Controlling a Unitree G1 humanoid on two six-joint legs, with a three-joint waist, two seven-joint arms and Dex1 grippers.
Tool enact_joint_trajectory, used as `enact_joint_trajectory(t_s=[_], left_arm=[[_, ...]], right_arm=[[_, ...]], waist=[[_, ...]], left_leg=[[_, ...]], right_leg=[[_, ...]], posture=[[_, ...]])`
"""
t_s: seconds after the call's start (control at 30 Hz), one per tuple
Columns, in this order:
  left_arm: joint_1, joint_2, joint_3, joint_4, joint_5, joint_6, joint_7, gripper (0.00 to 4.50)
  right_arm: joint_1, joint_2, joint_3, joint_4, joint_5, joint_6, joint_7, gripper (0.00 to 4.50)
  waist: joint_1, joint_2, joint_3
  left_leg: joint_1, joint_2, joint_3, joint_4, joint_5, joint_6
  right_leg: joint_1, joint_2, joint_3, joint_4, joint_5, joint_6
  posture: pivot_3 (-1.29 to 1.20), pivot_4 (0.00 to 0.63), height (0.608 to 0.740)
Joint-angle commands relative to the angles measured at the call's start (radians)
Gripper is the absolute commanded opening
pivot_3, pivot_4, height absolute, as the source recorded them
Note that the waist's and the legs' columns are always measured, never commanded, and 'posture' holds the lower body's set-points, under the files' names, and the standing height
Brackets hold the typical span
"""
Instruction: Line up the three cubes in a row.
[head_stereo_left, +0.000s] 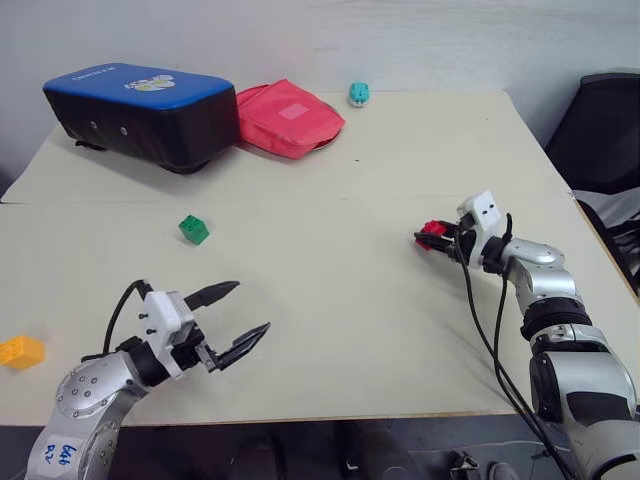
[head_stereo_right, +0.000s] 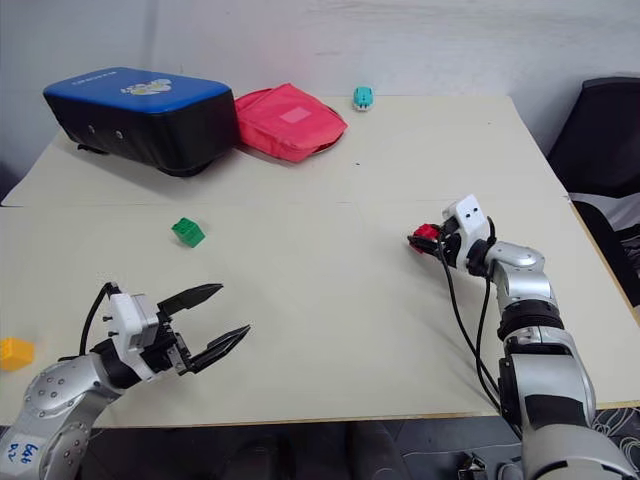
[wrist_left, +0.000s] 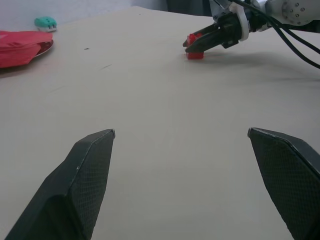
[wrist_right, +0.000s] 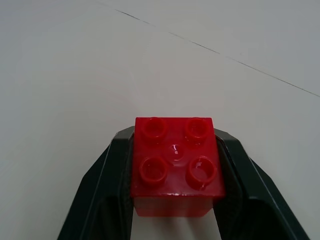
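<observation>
The red cube (wrist_right: 175, 165) sits between the two black fingers of my right gripper (head_stereo_left: 432, 238), which is shut on it at the table's right side; studs face up. In the left wrist view the same red cube (wrist_left: 194, 47) rests low on the tabletop in that grip. The green cube (head_stereo_left: 194, 229) lies alone left of centre. At the near left edge lies the yellow-orange cube (head_stereo_left: 21, 351). My left gripper (head_stereo_left: 238, 318) hovers over the near left table, open, holding nothing.
A blue-topped black case (head_stereo_left: 140, 110) and a red pouch (head_stereo_left: 287, 117) sit at the back left. A small teal toy (head_stereo_left: 359, 94) stands at the far edge. The pale table (head_stereo_left: 340, 300) has a dark chair (head_stereo_left: 605, 130) off its right side.
</observation>
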Motion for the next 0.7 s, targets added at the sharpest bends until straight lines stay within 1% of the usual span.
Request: enact_joint_trajectory(t_s=[0.03,0.07,0.13,0.2,0.23,0.37,0.53,0.63,0.7], left_arm=[[0.019,0.02,0.048,-0.013,-0.012,-0.011,-0.015,4.5],[0.025,0.025,0.056,-0.005,-0.013,-0.013,-0.025,4.5],[0.034,0.032,0.066,0.009,-0.012,-0.019,-0.042,4.5],[0.043,0.038,0.069,0.027,-0.006,-0.03,-0.058,4.5],[0.045,0.038,0.069,0.032,-0.004,-0.033,-0.061,4.5],[0.057,0.025,0.068,0.023,-0.002,-0.032,-0.053,4.5],[0.09,0.012,0.063,0.0,0.001,-0.033,-0.045,4.5],[0.097,0.01,0.063,-0.005,0.002,-0.033,-0.041,4.5],[0.098,0.01,0.063,-0.004,0.002,-0.034,-0.039,4.5]], right_arm=[[0.085,-0.041,0.055,-0.369,0.133,0.012,0.35,1.52],[0.12,-0.054,0.1,-0.472,0.138,0.027,0.415,1.52],[0.183,-0.078,0.167,-0.634,0.146,0.072,0.489,1.52],[0.252,-0.084,0.232,-0.764,0.138,0.111,0.503,1.52],[0.285,-0.079,0.262,-0.799,0.114,0.092,0.494,1.52],[0.369,-0.049,0.323,-0.831,0.03,0.059,0.382,1.52],[0.382,-0.006,0.327,-0.806,-0.028,0.032,0.258,1.52],[0.378,0.007,0.331,-0.791,-0.044,0.022,0.218,1.52],[0.382,0.011,0.339,-0.788,-0.041,0.012,0.222,1.52]], waist=[[0.0,0.001,0.0],[0.001,0.001,0.001],[0.0,0.001,0.001],[0.001,0.001,0.0],[0.002,0.001,0.0],[0.005,0.0,0.0],[0.0,0.0,0.0],[0.0,0.0,0.0],[0.001,-0.001,0.0]], left_leg=[[0.0,0.0,0.0,0.0,0.0,0.0],[0.0,0.0,0.0,-0.001,0.0,0.0],[0.0,0.001,-0.001,-0.002,-0.001,-0.001],[0.0,0.001,-0.002,-0.001,0.0,-0.001],[0.0,0.001,-0.003,-0.001,-0.001,-0.001],[0.0,0.0,-0.003,0.0,-0.001,0.0],[0.0,0.0,-0.003,0.0,-0.001,0.0],[0.001,0.0,-0.003,0.0,-0.001,0.0],[0.001,0.0,-0.003,0.0,-0.001,0.0]], right_leg=[[0.0,0.0,0.0,0.0,0.0,0.0],[0.0,0.0,0.0,0.0,0.0,0.0],[0.0,0.0,-0.001,0.0,0.0,0.0],[0.0,0.0,-0.002,0.0,0.0,0.0],[0.001,0.0,-0.002,0.0,0.0,0.0],[0.001,-0.002,-0.003,0.0,0.0,0.0],[0.001,-0.002,-0.003,0.0,0.0,0.0],[0.001,-0.001,-0.003,0.0,0.0,0.0],[0.001,-0.001,-0.003,0.0,0.0,0.0]], posture=[[0.0,0.15,0.74],[0.0,0.15,0.74],[0.0,0.15,0.74],[0.0,0.15,0.74],[0.0,0.15,0.74],[0.0,0.15,0.74],[0.0,0.15,0.74],[0.0,0.15,0.74],[0.0,0.15,0.74]])
